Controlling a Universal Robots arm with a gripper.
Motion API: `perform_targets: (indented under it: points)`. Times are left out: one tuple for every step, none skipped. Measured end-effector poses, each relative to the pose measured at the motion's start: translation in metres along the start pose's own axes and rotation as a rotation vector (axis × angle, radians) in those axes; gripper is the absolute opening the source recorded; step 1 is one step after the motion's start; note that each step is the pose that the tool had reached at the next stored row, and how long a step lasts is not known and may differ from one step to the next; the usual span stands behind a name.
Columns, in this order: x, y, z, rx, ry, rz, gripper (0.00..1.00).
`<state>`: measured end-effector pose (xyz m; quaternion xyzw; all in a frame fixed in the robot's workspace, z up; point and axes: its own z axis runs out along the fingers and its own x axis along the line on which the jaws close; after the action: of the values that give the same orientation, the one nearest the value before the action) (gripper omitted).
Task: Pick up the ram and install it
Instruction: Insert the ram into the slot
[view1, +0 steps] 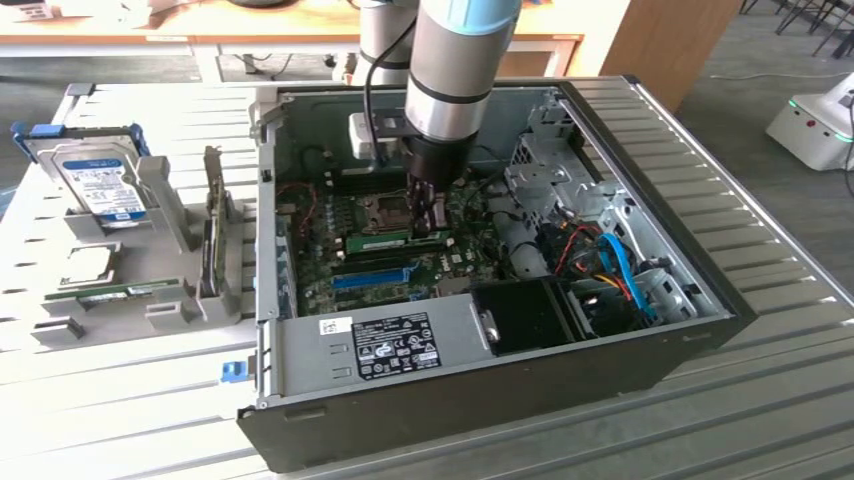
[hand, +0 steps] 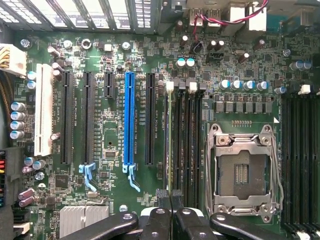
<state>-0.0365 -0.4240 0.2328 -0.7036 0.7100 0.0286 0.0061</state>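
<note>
I am reaching down into the open computer case (view1: 441, 410), and my gripper (view1: 429, 222) hangs low over the green motherboard (hand: 112, 131). My landmark here is the long blue slot (view1: 371, 276).

My hand is closed. In the wrist view my two black fingers (hand: 162, 199) are closed on the thin edge of the ram. They sit over the row of black memory slots (hand: 192, 135), which run parallel to the blue slot, near it, with one black slot between.

The ram (view1: 396, 240) is in my grasp. It stands on its long edge on the motherboard, parallel to the blue slot and near it, on the side where the processor socket (hand: 245, 172) lies. In the exterior view my fingertips come down on the ram. I cannot tell whether it is pushed fully home.

The silver hard drive (view1: 100, 180) with its blue label stands in a grey rack (view1: 167, 215) outside the case, well apart from the blue slot. Case and rack both rest on the ribbed metal table (view1: 774, 400).
</note>
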Motion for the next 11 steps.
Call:
perform_targets:
  points:
    - [0.0, 0.0003, 0.0, 0.0, 0.0, 0.0, 0.12]
    - [0.0, 0.0004, 0.0, 0.0, 0.0, 0.0, 0.12]
    - [0.0, 0.0004, 0.0, -0.0001, 0.0, 0.0, 0.12]
    - [0.0, 0.0004, 0.0, -0.0001, 0.0001, 0.0, 0.12]
    - [0.0, 0.0004, 0.0, 0.0, 0.0, 0.0, 0.12]
    - [0.0, 0.0005, 0.0, -0.0001, 0.0001, 0.0, 0.12]
    - [0.0, 0.0005, 0.0002, -0.0001, 0.0001, 0.0, 0.12]
    - [0.0, 0.0006, 0.0004, 0.0, -0.0001, 0.0, 0.12]
    - [0.0, 0.0006, 0.0004, 0.0, 0.0, 0.0, 0.12]
    - [0.0, 0.0006, 0.0004, 0.0, 0.0001, 0.0, 0.12]
    - [0.0, 0.0006, 0.0008, 0.0, 0.0, 0.0, 0.12]
